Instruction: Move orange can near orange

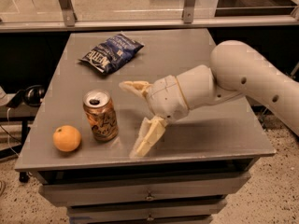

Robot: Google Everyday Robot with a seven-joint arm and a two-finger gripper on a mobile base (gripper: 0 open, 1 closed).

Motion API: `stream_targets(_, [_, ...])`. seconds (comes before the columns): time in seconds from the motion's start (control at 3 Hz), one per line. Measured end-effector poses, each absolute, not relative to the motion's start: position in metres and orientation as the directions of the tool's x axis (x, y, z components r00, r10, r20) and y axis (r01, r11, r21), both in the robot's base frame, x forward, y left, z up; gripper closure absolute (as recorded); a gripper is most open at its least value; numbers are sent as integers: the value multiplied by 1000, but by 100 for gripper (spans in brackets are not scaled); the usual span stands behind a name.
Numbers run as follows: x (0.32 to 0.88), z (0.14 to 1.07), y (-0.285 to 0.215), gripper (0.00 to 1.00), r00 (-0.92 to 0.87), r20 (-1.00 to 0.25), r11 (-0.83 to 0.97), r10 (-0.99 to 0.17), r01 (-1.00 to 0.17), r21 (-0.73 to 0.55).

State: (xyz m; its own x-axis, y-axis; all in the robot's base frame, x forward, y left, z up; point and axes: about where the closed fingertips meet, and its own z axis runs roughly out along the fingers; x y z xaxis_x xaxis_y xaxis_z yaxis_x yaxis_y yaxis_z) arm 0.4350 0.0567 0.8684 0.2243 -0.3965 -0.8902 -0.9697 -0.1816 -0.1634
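Observation:
The orange can [100, 115] stands upright on the grey table [201, 55] near its front left, silver top with pull tab showing. The orange [67, 138] lies just left of the can, a small gap between them. My gripper [133, 119] is to the right of the can, open and empty, clear of it. One finger [134, 87] points left behind the can's level and the other finger [147, 137] points down toward the table's front edge.
A dark blue chip bag [111, 52] lies at the back left of the table. My arm [247, 78] comes in from the right over the table. Drawers sit under the front edge. A dark object [32, 95] lies left of the table.

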Motion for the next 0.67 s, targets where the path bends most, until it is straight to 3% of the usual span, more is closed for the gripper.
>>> stream_targets(0.33, [442, 913, -3, 0, 280, -871, -111, -403, -960, -258])
stream_targets(0.67, [444, 919, -2, 0, 289, -871, -109, -398, -957, -268])
